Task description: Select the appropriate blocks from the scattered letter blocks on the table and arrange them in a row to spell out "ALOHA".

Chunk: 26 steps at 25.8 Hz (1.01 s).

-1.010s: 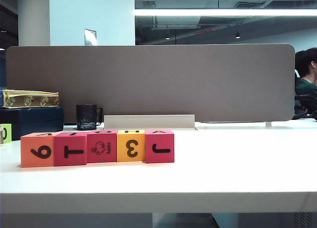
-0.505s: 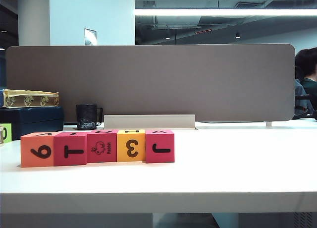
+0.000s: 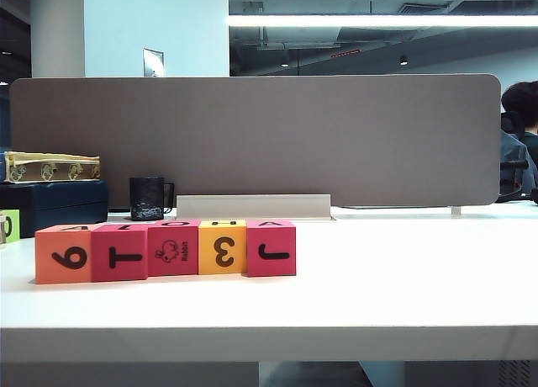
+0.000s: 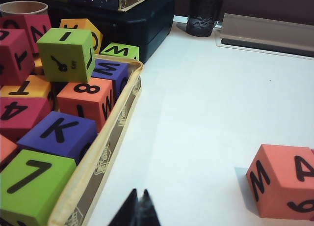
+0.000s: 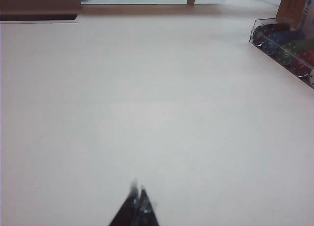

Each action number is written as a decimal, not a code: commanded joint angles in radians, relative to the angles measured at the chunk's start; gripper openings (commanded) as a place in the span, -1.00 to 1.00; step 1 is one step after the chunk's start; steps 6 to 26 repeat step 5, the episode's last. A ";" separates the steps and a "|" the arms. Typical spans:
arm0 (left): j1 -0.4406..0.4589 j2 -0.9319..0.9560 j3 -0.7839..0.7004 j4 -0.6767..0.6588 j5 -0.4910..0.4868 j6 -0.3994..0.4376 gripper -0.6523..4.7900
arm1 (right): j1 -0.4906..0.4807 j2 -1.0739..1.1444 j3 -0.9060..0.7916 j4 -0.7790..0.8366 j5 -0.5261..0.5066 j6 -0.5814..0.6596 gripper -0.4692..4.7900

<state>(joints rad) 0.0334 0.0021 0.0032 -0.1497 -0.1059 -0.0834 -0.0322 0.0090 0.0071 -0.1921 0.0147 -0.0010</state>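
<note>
Letter blocks [image 3: 166,250] are lined up touching on the white counter [image 3: 403,278], backed by a grey divider [image 3: 252,135]. Left gripper [image 4: 137,209] and right gripper [image 5: 137,204] are kept low over it, fingers pressed closed, nothing gripped.

- Beyond my left gripper [image 4: 139,206], closed over the table, the orange block [image 4: 283,186] shows M, A and 9.
- In the tray [image 4: 117,118] beside it I read K [image 4: 59,132], 7 [image 4: 29,179] and 8 [image 4: 86,96].
- The row's [image 3: 166,249] fronts read 6, T, "Rabbit", 3, J.
</note>
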 commanded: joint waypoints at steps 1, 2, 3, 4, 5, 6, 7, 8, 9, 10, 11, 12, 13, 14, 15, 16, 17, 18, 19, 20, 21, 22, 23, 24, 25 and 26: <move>0.000 0.000 0.002 0.008 0.001 -0.003 -0.78 | 0.000 -0.011 -0.006 0.009 -0.002 -0.003 -0.82; 0.000 0.000 0.002 0.008 0.001 -0.003 -0.78 | 0.000 -0.011 -0.006 0.009 -0.002 -0.003 -0.82; 0.000 0.000 0.003 0.008 0.001 -0.003 -0.78 | 0.000 -0.011 -0.006 0.009 -0.002 -0.003 -0.82; 0.000 0.000 0.003 0.008 0.001 -0.003 -0.78 | 0.000 -0.011 -0.006 0.009 -0.002 -0.003 -0.82; 0.000 0.000 0.003 0.008 0.001 -0.003 -0.78 | 0.000 -0.011 -0.006 0.009 -0.002 -0.003 -0.82; 0.000 0.000 0.003 0.008 0.001 -0.003 -0.78 | 0.000 -0.011 -0.006 0.009 -0.002 -0.003 -0.82; 0.000 0.000 0.003 0.008 0.001 -0.003 -0.78 | 0.000 -0.011 -0.006 0.009 -0.002 -0.003 -0.82; 0.000 0.000 0.003 0.008 0.001 -0.003 -0.78 | 0.000 -0.011 -0.006 0.009 -0.002 -0.003 -0.82; 0.000 0.000 0.003 0.008 0.001 -0.003 -0.78 | 0.000 -0.011 -0.006 0.009 -0.002 -0.003 -0.82; 0.000 0.000 0.003 0.008 0.001 -0.003 -0.78 | 0.000 -0.011 -0.006 0.009 -0.002 -0.003 -0.82; 0.000 0.000 0.003 0.008 0.001 -0.003 -0.78 | 0.000 -0.011 -0.006 0.009 -0.002 -0.003 -0.82; 0.000 0.000 0.003 0.008 0.001 -0.003 -0.78 | 0.000 -0.011 -0.006 0.009 -0.002 -0.003 -0.82; 0.000 0.000 0.003 0.008 0.001 -0.003 -0.78 | 0.000 -0.011 -0.006 0.009 -0.002 -0.003 -0.82; 0.000 0.000 0.003 0.008 0.001 -0.003 -0.78 | 0.000 -0.011 -0.006 0.009 -0.002 -0.003 -0.82; 0.000 0.000 0.003 0.008 0.001 -0.003 -0.78 | 0.000 -0.011 -0.006 0.009 -0.002 -0.003 -0.82; 0.000 0.000 0.003 0.008 0.001 -0.003 -0.78 | 0.000 -0.011 -0.006 0.009 -0.002 -0.003 -0.82; 0.000 0.000 0.003 0.008 0.001 -0.003 -0.78 | 0.000 -0.011 -0.006 0.009 -0.002 -0.003 -0.82; 0.000 0.000 0.003 0.008 0.001 -0.003 -0.78 | 0.000 -0.011 -0.006 0.009 -0.002 -0.003 -0.82; 0.000 0.000 0.003 0.008 0.001 -0.003 -0.78 | 0.000 -0.011 -0.006 0.009 -0.002 -0.003 -0.82; 0.000 0.000 0.003 0.008 0.001 -0.003 -0.78 | 0.000 -0.011 -0.006 0.009 -0.002 -0.003 -0.82; 0.000 0.000 0.003 0.008 0.001 -0.003 -0.78 | 0.000 -0.011 -0.006 0.009 -0.002 -0.003 -0.82; 0.000 0.000 0.003 0.008 0.001 -0.003 -0.78 | 0.000 -0.011 -0.006 0.009 -0.002 -0.003 -0.82; 0.000 0.000 0.003 0.008 0.001 -0.003 -0.78 | 0.000 -0.011 -0.006 0.009 -0.002 -0.003 -0.82; 0.000 0.000 0.003 0.008 0.001 -0.003 -0.78 | 0.000 -0.011 -0.006 0.009 -0.002 -0.003 -0.82; 0.000 0.000 0.003 0.008 0.001 -0.003 -0.78 | 0.000 -0.011 -0.006 0.009 -0.002 -0.003 -0.82; 0.000 0.000 0.003 0.008 0.001 -0.003 -0.78 | 0.000 -0.011 -0.006 0.009 -0.002 -0.003 -0.82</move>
